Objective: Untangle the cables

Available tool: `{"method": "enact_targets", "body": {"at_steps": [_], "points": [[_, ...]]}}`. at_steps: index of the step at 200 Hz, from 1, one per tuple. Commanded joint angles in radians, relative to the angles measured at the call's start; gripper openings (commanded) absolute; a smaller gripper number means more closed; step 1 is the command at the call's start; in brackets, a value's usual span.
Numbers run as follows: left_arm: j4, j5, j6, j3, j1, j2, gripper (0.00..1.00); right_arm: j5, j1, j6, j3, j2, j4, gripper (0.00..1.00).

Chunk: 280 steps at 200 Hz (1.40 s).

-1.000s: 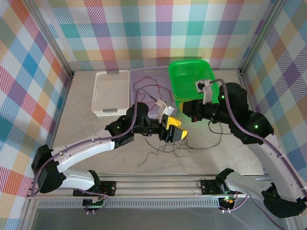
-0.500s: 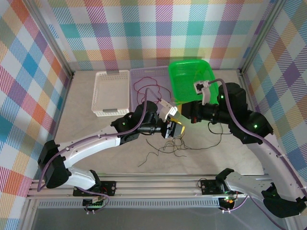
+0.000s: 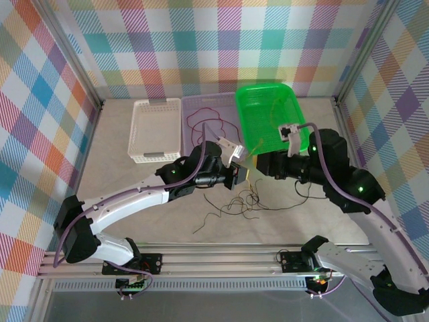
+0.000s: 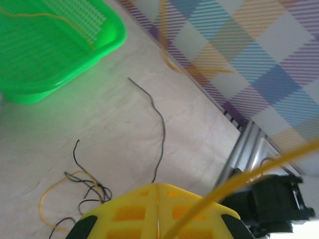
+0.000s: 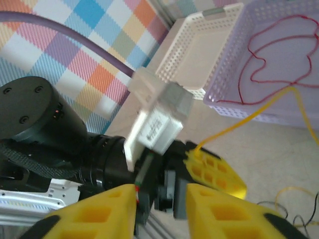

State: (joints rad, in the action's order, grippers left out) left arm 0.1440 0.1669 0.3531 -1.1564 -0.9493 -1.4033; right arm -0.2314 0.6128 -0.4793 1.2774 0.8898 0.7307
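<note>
My left gripper (image 3: 240,176) is shut on a yellow cable (image 3: 255,151), which runs slack from the jaws, rising and then bending over and down. In the left wrist view the shut fingers (image 4: 124,214) meet at a seam, and the yellow cable (image 4: 249,174) leaves them to the upper right. A tangle of black and yellow cables (image 3: 238,201) lies on the table in front of both grippers. A red cable (image 3: 204,124) sits in the purple basket (image 3: 194,104). My right gripper (image 3: 260,163) faces the left one, and its fingers (image 5: 224,214) stand open with nothing held.
A white basket (image 3: 157,131) stands at the back left beside the purple one. A loose black cable (image 4: 159,124) lies on the table to the right of the tangle (image 4: 84,186). Checked walls close in on three sides, with a metal rail at the near edge (image 3: 221,258).
My left gripper has turned and drawn slightly back, with the yellow cable still slack. The right arm has dropped lower and closer to the left gripper.
</note>
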Motion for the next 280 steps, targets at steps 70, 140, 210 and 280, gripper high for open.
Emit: {"method": "enact_targets", "body": {"at_steps": [70, 140, 210, 280], "points": [[0.179, -0.181, 0.254, -0.174, 0.050, 0.024, 0.00, 0.039, -0.021, 0.005, -0.546, -0.218, -0.318, 0.73], [0.214, -0.185, 0.308, -0.213, 0.052, 0.021, 0.00, 0.065, -0.007, -0.022, -0.827, -0.195, -0.596, 0.69], [0.236, -0.187, 0.322, -0.229, 0.052, 0.014, 0.00, 0.113, 0.053, -0.009, -0.911, -0.038, -0.903, 0.67], [0.252, -0.195, 0.329, -0.237, 0.052, 0.013, 0.00, 0.258, 0.151, 0.055, -0.829, 0.152, -0.948, 0.54]]}}
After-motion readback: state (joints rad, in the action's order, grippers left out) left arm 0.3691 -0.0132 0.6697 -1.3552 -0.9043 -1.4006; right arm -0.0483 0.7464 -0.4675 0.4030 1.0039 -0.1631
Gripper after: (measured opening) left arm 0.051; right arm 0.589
